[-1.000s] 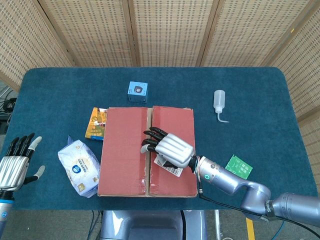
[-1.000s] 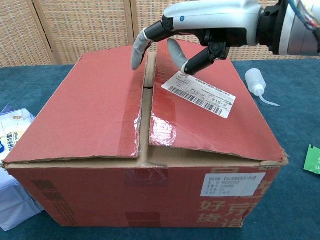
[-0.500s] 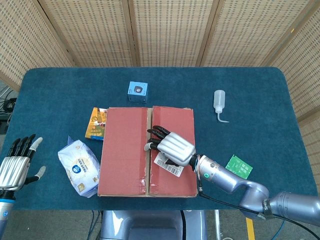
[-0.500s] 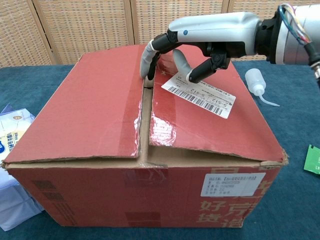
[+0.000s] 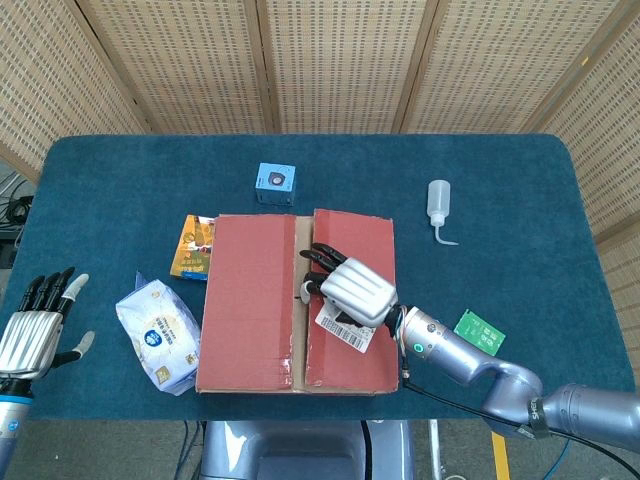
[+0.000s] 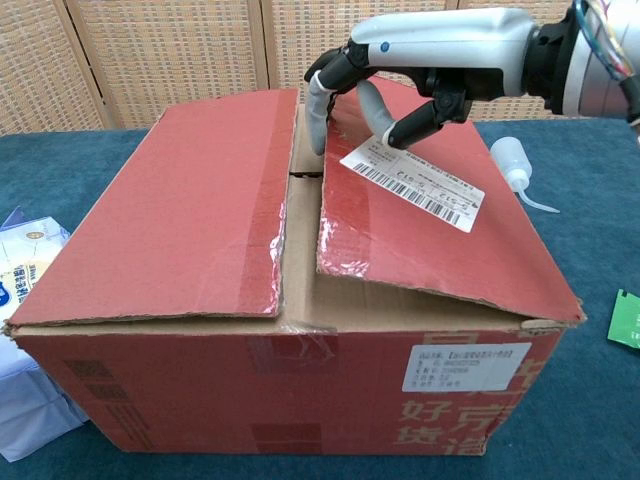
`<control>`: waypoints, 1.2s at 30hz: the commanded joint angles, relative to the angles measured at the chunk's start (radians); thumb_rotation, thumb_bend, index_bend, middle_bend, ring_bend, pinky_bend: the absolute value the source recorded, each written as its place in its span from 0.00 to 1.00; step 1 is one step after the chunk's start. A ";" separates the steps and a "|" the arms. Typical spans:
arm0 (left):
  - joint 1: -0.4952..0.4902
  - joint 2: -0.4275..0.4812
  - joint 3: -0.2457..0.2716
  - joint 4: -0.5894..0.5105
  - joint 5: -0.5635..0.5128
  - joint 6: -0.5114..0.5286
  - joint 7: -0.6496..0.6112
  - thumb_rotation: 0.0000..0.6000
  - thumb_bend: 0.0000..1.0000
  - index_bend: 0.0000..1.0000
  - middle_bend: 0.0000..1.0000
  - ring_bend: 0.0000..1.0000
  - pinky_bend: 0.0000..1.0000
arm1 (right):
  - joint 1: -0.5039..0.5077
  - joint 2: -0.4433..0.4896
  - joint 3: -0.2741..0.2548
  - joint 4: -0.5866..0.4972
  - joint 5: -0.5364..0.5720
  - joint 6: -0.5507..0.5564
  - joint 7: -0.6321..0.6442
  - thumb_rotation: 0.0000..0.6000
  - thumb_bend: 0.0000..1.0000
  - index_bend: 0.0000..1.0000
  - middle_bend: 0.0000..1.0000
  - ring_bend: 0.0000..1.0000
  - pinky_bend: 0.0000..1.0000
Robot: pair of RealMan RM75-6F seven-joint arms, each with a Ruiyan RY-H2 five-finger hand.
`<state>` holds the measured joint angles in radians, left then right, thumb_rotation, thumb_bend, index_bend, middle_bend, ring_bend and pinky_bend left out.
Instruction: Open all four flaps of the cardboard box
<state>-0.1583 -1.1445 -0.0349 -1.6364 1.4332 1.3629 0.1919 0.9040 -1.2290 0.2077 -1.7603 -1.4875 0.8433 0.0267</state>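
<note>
The cardboard box (image 6: 250,400) stands at the table's front middle, its two red top flaps meeting along a centre seam. The left flap (image 5: 248,300) lies flat. The right flap (image 5: 360,238), with a barcode label, is lifted a little at its inner edge, and a gap shows along the seam. My right hand (image 5: 352,292) grips that inner edge: its fingers (image 6: 320,110) hook down into the gap and the thumb presses on the flap's top. My left hand (image 5: 35,330) hovers open over the table's left end, far from the box.
A tissue pack (image 5: 158,332) and a snack packet (image 5: 196,246) lie left of the box. Behind it sits a small blue box (image 5: 272,184). A squeeze bottle (image 5: 438,205) lies at the right, and a green card (image 5: 478,332) near the right forearm.
My right hand has slid from over the seam to the right flap's inner edge and hooked it. That flap has risen and shifted right, widening the gap. The left hand barely moved.
</note>
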 commanded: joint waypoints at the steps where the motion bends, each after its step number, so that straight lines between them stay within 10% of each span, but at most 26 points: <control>1: -0.001 0.000 -0.001 0.000 0.001 0.001 0.000 0.87 0.35 0.07 0.00 0.00 0.00 | -0.002 0.015 0.002 -0.008 -0.003 0.006 0.002 1.00 1.00 0.41 0.48 0.02 0.00; 36: -0.023 0.009 -0.001 -0.028 0.031 0.006 0.013 0.87 0.35 0.07 0.00 0.00 0.00 | -0.151 0.389 0.033 -0.152 -0.008 0.174 0.023 1.00 1.00 0.41 0.48 0.03 0.00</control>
<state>-0.1809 -1.1353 -0.0355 -1.6644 1.4642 1.3688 0.2050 0.7621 -0.8468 0.2431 -1.9112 -1.4979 1.0083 0.0501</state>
